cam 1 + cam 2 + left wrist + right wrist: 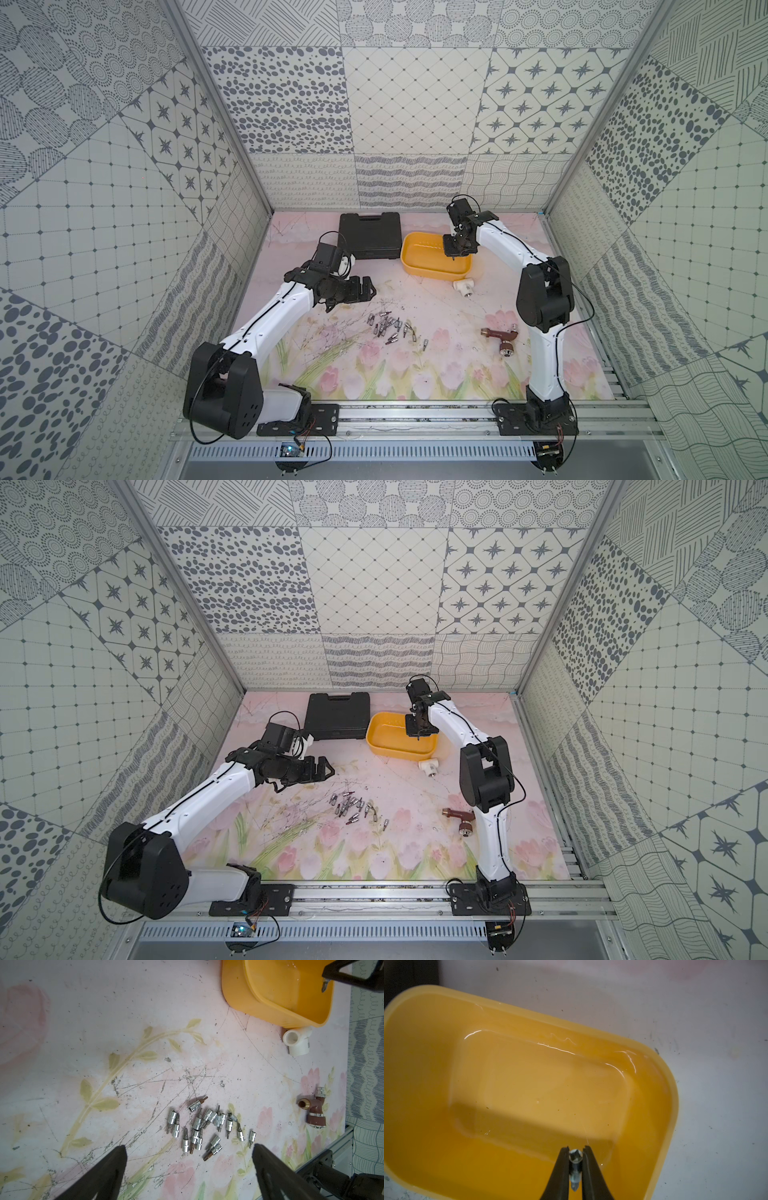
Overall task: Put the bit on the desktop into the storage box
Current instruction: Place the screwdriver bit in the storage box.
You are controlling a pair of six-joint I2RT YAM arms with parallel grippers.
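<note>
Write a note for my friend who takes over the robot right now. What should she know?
Right gripper: shut on one bit, held over the inside of the yellow storage box.
Left gripper: open, holding nothing, above the table near the pile of bits.
Done: one bit is gripped over the box; no bit shows inside it yet.
Left: let this bit go into the box, then probably fetch the others from the pile one by one.

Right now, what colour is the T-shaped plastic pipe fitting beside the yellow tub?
White; the T-shaped pipe fitting shows best in the left wrist view.
</note>
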